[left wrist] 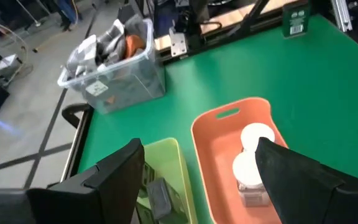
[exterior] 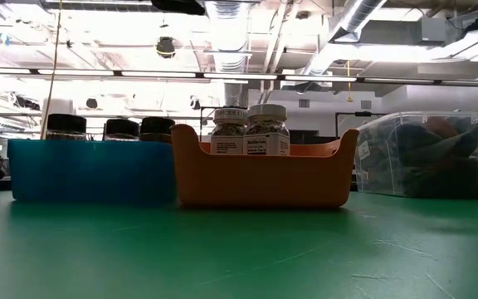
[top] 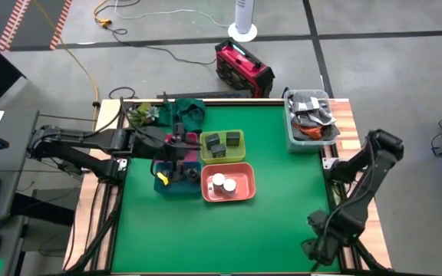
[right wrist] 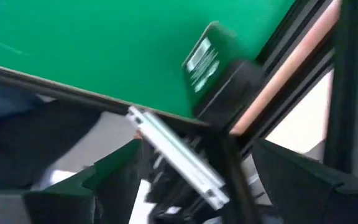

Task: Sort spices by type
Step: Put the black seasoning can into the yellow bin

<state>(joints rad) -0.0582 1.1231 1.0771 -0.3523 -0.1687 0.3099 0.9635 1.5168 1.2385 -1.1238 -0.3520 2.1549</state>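
Four bins stand together at the table's middle left. The yellow-green bin (top: 222,146) holds dark grey square jars (left wrist: 160,196). Two white-topped round jars (left wrist: 253,152) stand in the orange bin (top: 227,185). The blue bin (exterior: 90,170) holds dark-lidded round jars (exterior: 121,129). My left gripper (top: 178,156) hangs open over the blue bin, its fingers (left wrist: 120,171) with nothing between them. My right gripper (top: 315,247) is open at the table's near right corner, over the table's edge (right wrist: 166,115), and holds nothing.
A clear tub (top: 311,119) of dark clutter stands at the far right corner. A dark green cloth (top: 189,112) and a small plant (top: 140,115) sit at the far left. Bare green mat stretches across the table's near half and right side.
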